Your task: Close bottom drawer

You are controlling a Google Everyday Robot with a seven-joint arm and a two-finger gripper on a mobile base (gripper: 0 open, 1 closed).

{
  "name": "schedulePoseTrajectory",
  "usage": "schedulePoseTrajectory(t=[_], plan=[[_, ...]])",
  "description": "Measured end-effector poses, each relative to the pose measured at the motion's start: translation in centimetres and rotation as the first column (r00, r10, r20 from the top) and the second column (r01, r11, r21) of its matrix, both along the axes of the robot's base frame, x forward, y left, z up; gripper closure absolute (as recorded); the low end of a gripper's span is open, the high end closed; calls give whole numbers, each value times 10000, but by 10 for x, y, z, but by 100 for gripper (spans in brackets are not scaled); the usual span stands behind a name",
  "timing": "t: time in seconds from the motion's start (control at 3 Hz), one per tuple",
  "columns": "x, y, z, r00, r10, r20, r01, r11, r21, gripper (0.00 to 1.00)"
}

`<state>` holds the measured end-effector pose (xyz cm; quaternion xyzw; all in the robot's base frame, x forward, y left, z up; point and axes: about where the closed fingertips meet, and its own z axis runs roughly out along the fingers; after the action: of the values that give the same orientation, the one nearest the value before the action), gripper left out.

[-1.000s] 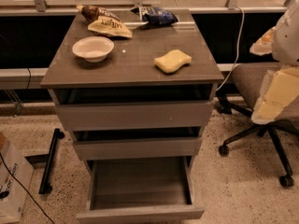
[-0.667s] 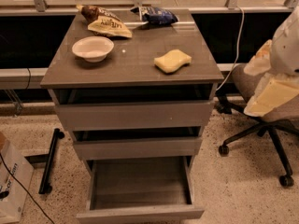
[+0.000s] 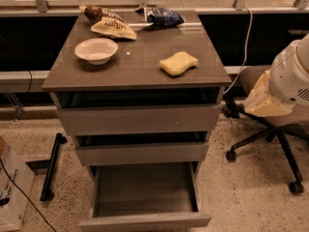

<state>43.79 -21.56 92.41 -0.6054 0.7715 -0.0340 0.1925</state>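
Bottom drawer (image 3: 145, 199) fully out; claw (image 3: 263, 99) far right, over chair (image 3: 284, 146) — pressed together. Risk: off-centre push racks drawer, or arm snags chair.

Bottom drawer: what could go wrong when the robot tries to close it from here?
1. The bottom drawer is pulled far out, and the gripper hangs at the right, apart from it; coming in sideways, it may slip off the plain flat front or push it askew.
2. The office chair stands just below the gripper, so a descending arm could hit it.
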Motion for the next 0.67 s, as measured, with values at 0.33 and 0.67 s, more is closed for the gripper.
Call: schedulePoseTrajectory(t=[0.33, 0.67], plan=[[-1, 8, -18, 9998, 131, -173, -131, 9999, -28, 100], [-3, 25, -54, 9991, 346, -250, -347, 9994, -39, 100]])
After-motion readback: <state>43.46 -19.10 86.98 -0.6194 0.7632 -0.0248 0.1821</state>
